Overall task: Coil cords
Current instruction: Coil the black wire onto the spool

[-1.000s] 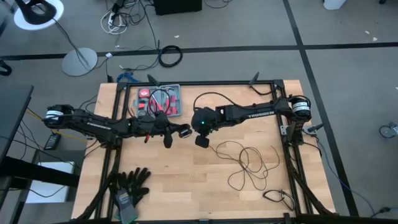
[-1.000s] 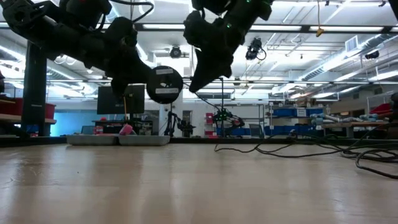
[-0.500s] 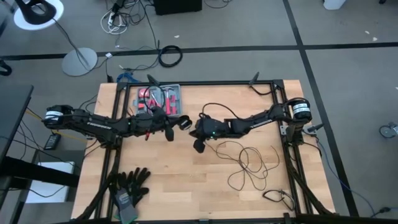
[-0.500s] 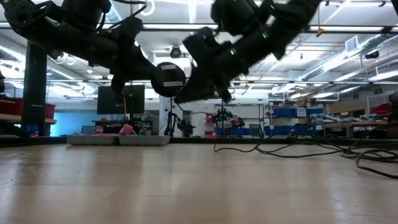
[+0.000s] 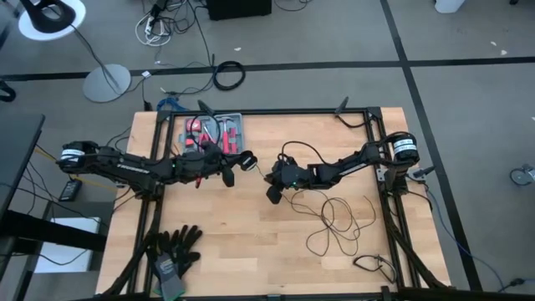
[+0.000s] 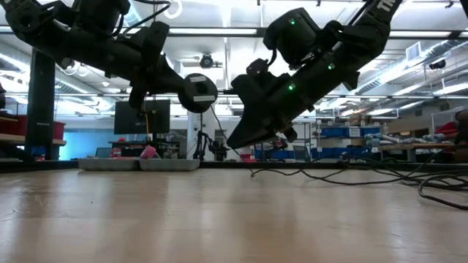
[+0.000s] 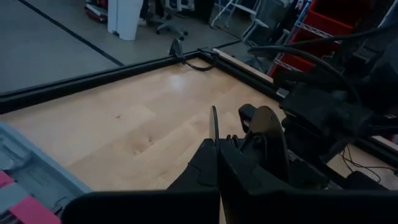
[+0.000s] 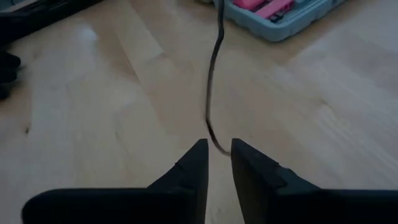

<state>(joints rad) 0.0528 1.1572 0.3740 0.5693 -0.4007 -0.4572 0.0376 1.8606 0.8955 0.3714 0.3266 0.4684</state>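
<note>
Left tool [image 5: 236, 164] pinches the puck [image 6: 199, 93]; right tool [image 8: 215, 163] slightly spread around the cords [image 8: 212, 93]: close squarely, then draw slack.

Left pincer [image 6: 191, 93] holds a round black puck [image 6: 199, 93] up high; cords [image 6: 351, 175] sprawl across the tabletop [image 6: 219, 219].

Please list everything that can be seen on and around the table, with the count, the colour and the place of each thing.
cord: one, black, thin loose loops on the table's right half, one strand rising between the hands
puck: one, round, black, clamped in the left hand, above the table
tool tray: one, grey with red tools, far edge of the table
gloves: a black pair, near left corner
table: one, light wood
lamp base: one, grey, floor beyond the table
left hand: shut on the puck
right hand: partly open astride the cord, mid-table
</note>
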